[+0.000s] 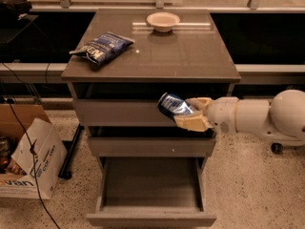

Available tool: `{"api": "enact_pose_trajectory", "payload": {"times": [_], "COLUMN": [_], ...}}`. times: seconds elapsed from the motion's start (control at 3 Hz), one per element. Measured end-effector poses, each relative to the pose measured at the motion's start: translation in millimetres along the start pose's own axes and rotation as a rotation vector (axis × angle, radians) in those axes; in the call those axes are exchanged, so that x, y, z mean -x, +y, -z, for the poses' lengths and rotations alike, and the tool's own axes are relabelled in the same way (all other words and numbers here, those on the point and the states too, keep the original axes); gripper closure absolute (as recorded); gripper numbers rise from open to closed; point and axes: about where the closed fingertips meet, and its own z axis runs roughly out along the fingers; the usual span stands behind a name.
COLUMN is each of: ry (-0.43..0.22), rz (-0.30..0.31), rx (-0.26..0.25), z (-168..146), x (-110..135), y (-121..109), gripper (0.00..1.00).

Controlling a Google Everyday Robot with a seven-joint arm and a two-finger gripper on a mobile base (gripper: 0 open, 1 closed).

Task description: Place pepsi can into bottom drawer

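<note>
My gripper [189,112] reaches in from the right and is shut on the pepsi can [172,106], a small blue can with white markings, held tilted on its side. It hangs in front of the top drawer's front, above and slightly right of the open bottom drawer [151,214]. The bottom drawer is pulled out and its wide interior shows nothing inside.
On the cabinet top [190,56] lie a blue chip bag [101,47] at the left and a white bowl [163,21] at the back. A cardboard box [28,161] and black cables [24,142] stand on the floor at the left.
</note>
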Motion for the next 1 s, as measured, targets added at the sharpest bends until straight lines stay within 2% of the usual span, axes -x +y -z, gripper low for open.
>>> {"api": "enact_pose_trajectory", "payload": {"times": [0.33,0.67,1.0], "ry": [0.024,0.024,0.068], "rz": [-0.112,-0.112,-0.104], "rx": [-0.020,-0.019,0.022], "z": [-17.8,-18.0,-37.0], "x": [-45.3,-45.4,-71.0], "y": [-5.8,-5.8,4.9], "gripper": [1.00,1.00,1.00]}}
